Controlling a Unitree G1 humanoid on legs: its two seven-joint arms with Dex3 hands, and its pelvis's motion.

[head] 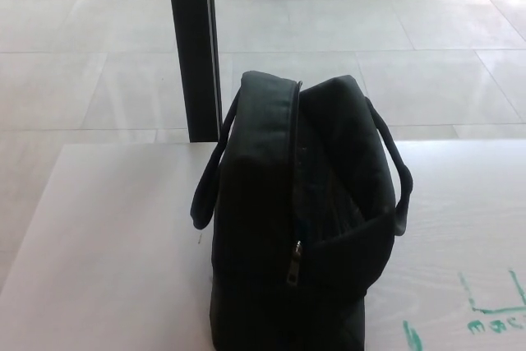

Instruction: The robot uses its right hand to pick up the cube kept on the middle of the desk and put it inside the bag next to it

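A black bag (300, 219) stood upright on the pale worktop (107, 236), its zip (293, 262) running down the near face and a carry strap (207, 178) hanging off each side. The cube was nowhere I could see, so I could not tell where it lay. Neither hand of the robot showed, so their state could not be told. Green marker scribbles (485, 310) sat near the worktop's right corner. A dark post (193, 47) rose from the tiled floor (411, 47) behind.

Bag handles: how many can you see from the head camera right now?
2. One handle loops down the left side of the black bag; the other handle arcs along its right side. No cube or hand shows; the bag may hide things.
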